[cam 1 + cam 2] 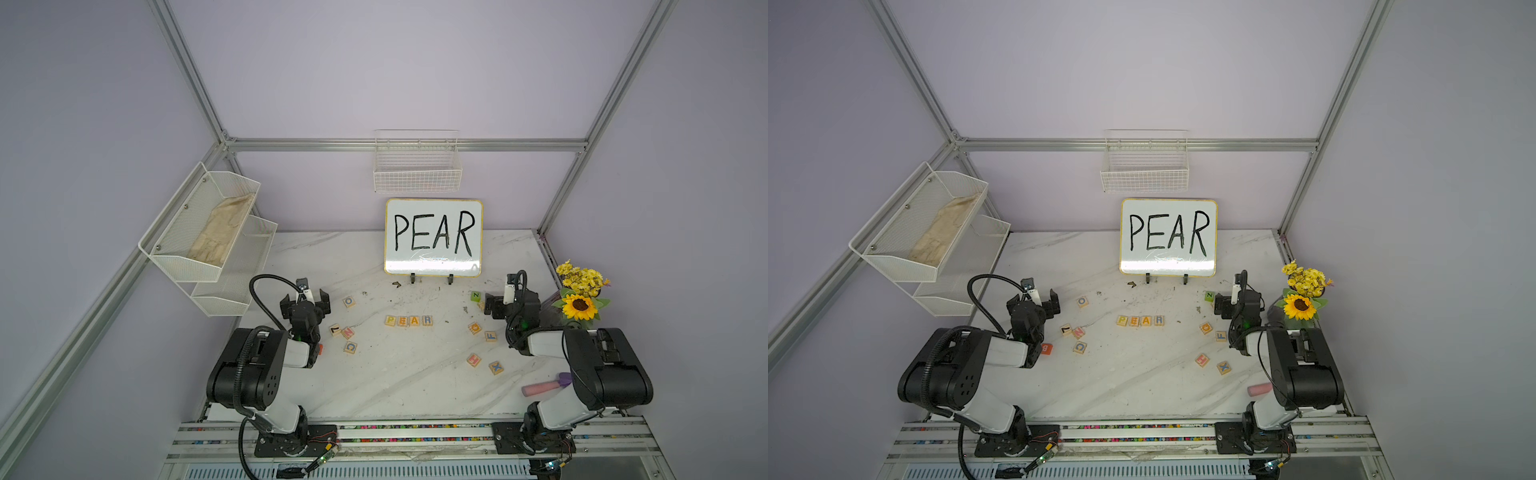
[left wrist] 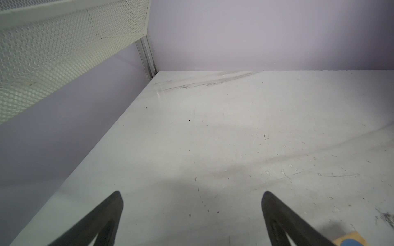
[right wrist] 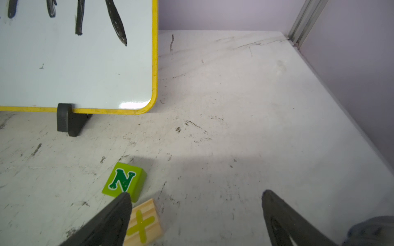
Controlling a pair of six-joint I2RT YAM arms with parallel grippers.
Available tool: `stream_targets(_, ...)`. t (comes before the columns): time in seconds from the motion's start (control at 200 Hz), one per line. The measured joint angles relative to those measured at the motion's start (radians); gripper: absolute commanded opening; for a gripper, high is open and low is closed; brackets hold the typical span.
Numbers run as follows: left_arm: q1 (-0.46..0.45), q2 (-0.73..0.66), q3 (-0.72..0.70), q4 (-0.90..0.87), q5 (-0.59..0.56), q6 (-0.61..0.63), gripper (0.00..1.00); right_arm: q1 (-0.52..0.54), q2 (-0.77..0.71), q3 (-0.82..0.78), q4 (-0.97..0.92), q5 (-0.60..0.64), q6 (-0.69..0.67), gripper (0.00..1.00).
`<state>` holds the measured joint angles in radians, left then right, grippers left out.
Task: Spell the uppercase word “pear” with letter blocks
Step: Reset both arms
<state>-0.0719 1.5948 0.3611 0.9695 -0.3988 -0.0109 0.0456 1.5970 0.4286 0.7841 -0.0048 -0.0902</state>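
Four pale wooden letter blocks lie side by side mid-table, reading P [image 1: 390, 320], E [image 1: 402, 321], A [image 1: 414, 320], R [image 1: 427, 320]. The same row of letter blocks [image 1: 1140, 320] shows in both top views. My left gripper [image 1: 305, 302] [image 2: 191, 193] hangs open over bare table, left of the row and apart from it. My right gripper [image 1: 513, 301] [image 3: 196, 192] is open too, to the right of the row, with nothing between its fingers. One of its fingertips [image 3: 124, 198] overlaps the green N cube [image 3: 124, 181] in the right wrist view.
A whiteboard [image 1: 433, 237] reading PEAR stands behind the row. Loose blocks [image 1: 348, 332] lie to the left, others [image 1: 482, 332] to the right, and a plus-sign block [image 3: 145, 223] lies by the N cube. Flowers [image 1: 579, 297] and a pink object [image 1: 540, 388] are at right, mesh shelves [image 1: 208, 232] at left.
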Motion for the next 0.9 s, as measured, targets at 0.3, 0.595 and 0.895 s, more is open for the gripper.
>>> stream_targets(0.3,0.0,0.0,0.0,-0.002,0.003,0.0,1.0,0.0,0.168,-0.012,0.192,-0.105,0.006,0.98)
stream_targets(0.595,0.018,0.0,0.0,-0.021,0.02,-0.004,1.0,0.0,0.182,0.019,0.188,-0.104,0.01,0.97)
stream_targets(0.895,0.018,0.0,0.0,-0.021,0.026,-0.004,1.0,0.0,0.182,0.023,0.172,-0.062,0.019,0.97)
